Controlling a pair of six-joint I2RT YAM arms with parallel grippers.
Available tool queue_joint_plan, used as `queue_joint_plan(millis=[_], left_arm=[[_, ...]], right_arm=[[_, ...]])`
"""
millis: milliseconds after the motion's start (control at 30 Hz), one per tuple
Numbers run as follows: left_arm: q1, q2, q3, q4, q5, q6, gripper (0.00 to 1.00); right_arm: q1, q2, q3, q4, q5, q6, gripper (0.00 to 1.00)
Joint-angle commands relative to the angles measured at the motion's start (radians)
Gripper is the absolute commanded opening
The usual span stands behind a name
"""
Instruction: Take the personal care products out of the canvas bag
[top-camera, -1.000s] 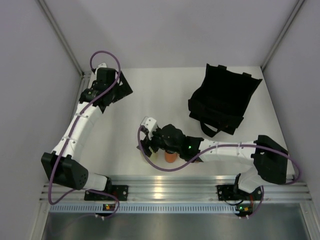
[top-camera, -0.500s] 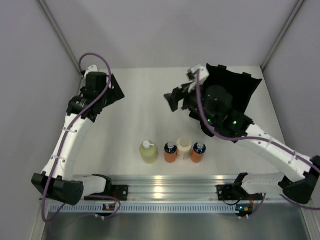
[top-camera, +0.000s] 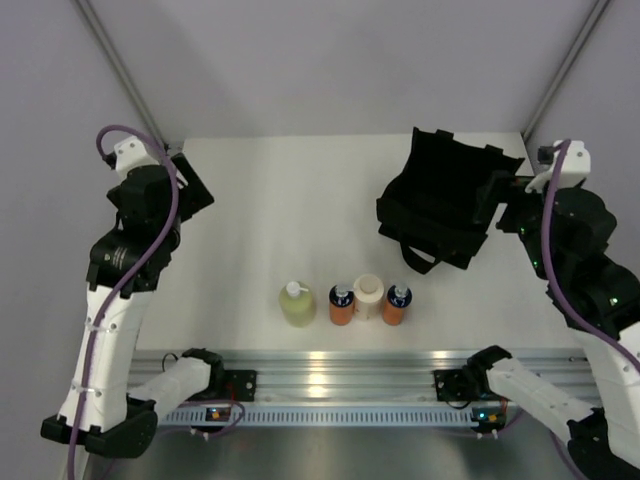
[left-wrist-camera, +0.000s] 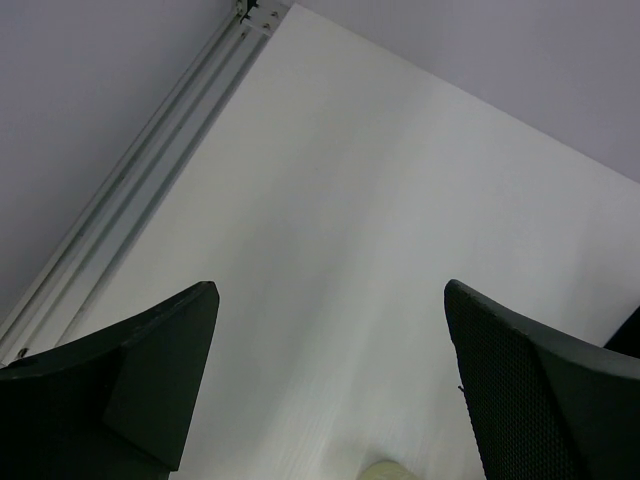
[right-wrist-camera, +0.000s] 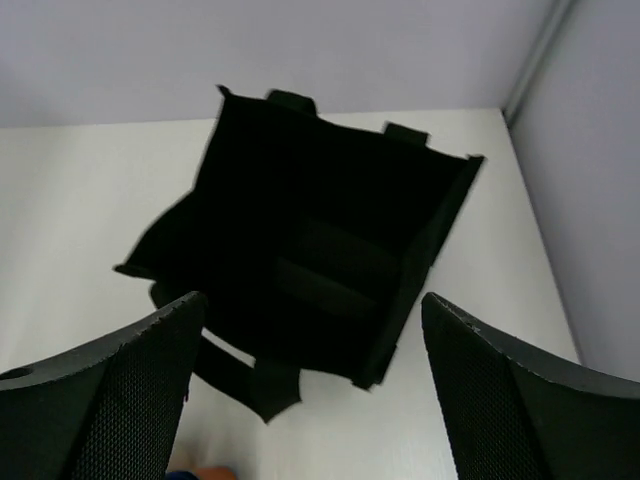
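Near the table's front edge stand the personal care products in a row: a yellow-green pump bottle (top-camera: 297, 304), an orange bottle (top-camera: 341, 306), a beige cylinder (top-camera: 368, 296) and a second orange bottle (top-camera: 397, 304). The black canvas bag (top-camera: 445, 200) (right-wrist-camera: 310, 250) slumps at the back right, mouth toward my right gripper; its inside shows only dark. My right gripper (top-camera: 508, 205) (right-wrist-camera: 312, 300) hangs open just right of the bag, nothing between its fingers. Far to the left, my left gripper (top-camera: 192, 188) (left-wrist-camera: 330, 290) is wide open above bare table.
Grey walls close in the table on the left, back and right. An aluminium rail (top-camera: 330, 380) carrying both arm bases runs along the near edge. A metal corner rail (left-wrist-camera: 130, 200) borders the table's left side.
My right arm rose from the yellow-green pump bottle at the front, swung past the bag and pulled back to the right edge, its jaws widening. My left arm drew back to the left.
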Motion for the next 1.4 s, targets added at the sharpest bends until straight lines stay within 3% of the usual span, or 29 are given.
queue_joint_plan(millis=[0, 233, 400, 533, 767, 967, 1367], left_arm=[[0.004, -0.067, -0.035, -0.021, -0.038, 0.038, 0.99], [0.004, -0.179, -0.036, -0.122, 0.024, 0.039, 0.99], [0.004, -0.213, 0.011, -0.237, -0.004, 0.062, 0.99], [0.004, -0.22, 0.033, -0.274, 0.004, 0.07, 0.99], [0.004, -0.223, -0.004, -0.271, 0.024, 0.05, 0.99], [0.004, -0.219, -0.067, -0.26, 0.027, 0.001, 0.99], [0.004, -0.24, -0.144, -0.208, 0.034, -0.002, 0.99]], right_arm=[[-0.06, -0.081, 0.048, -0.249, 0.098, 0.028, 0.87], [-0.061, -0.185, 0.075, -0.462, 0.245, 0.164, 0.93], [-0.061, -0.26, 0.054, -0.579, 0.273, 0.159, 0.95], [-0.06, -0.338, 0.038, -0.574, 0.255, 0.142, 0.99], [-0.061, -0.395, 0.012, -0.597, 0.141, 0.152, 0.99], [-0.06, -0.391, -0.012, -0.579, 0.268, 0.166, 0.99], [-0.06, -0.359, -0.044, -0.471, 0.262, 0.112, 1.0]])
